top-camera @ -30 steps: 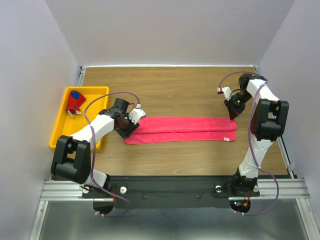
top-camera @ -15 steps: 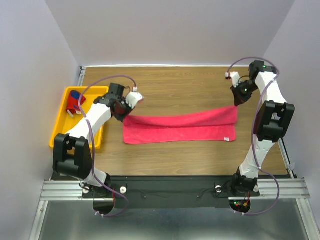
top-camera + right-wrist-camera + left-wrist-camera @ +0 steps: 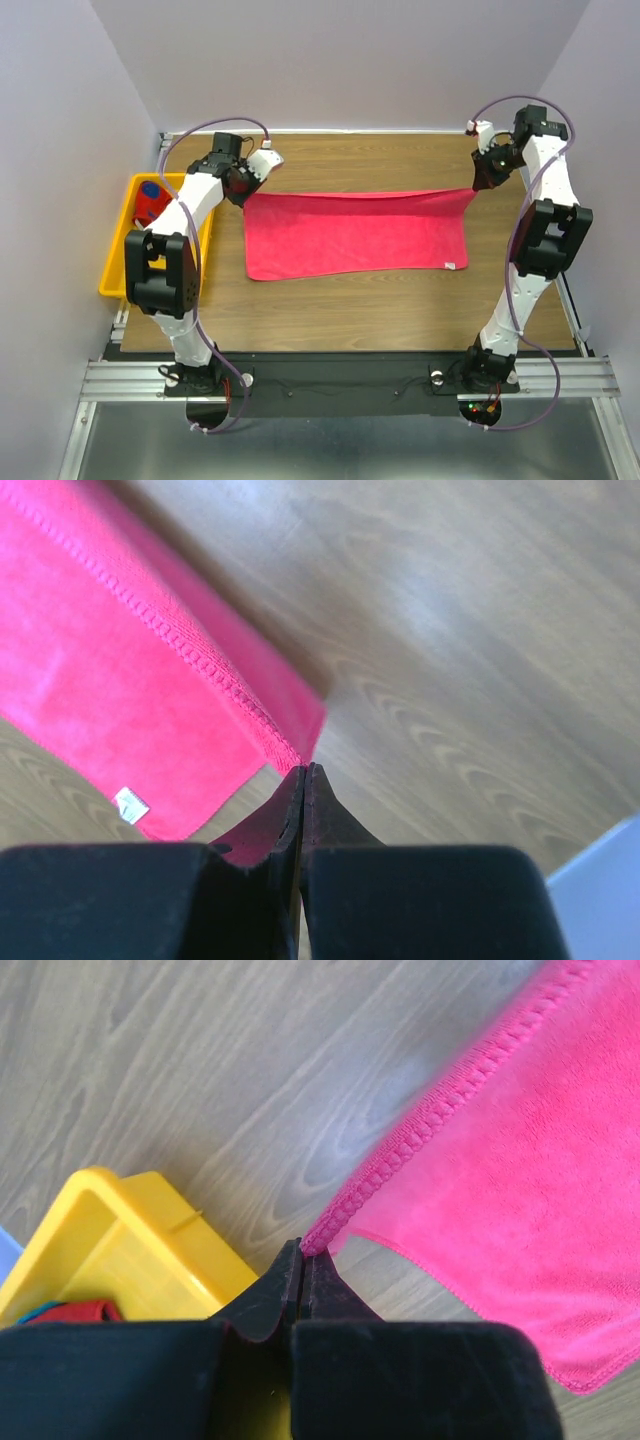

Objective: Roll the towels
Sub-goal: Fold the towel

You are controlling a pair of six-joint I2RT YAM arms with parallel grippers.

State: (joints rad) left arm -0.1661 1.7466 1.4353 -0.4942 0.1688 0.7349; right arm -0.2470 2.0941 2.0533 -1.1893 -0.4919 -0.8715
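Note:
The pink-red towel [image 3: 355, 233] lies spread wide across the middle of the table, its far edge lifted. My left gripper [image 3: 243, 190] is shut on its far left corner, seen pinched at the fingertips in the left wrist view [image 3: 303, 1250]. My right gripper [image 3: 475, 187] is shut on the far right corner, also pinched in the right wrist view [image 3: 303, 768]. The towel's near edge with a white label [image 3: 452, 266] rests on the wood. The patterned red and navy towel [image 3: 148, 203] sits rolled up in the yellow tray [image 3: 118, 262].
The yellow tray stands at the table's left edge, close beside my left arm; its corner shows in the left wrist view [image 3: 110, 1240]. Grey walls close in the table at the back and both sides.
Both grippers have pulled the towel's top layer up and toward the back of the table, unfolding it from a narrow strip into a wide sheet. Both arms reached farther back.

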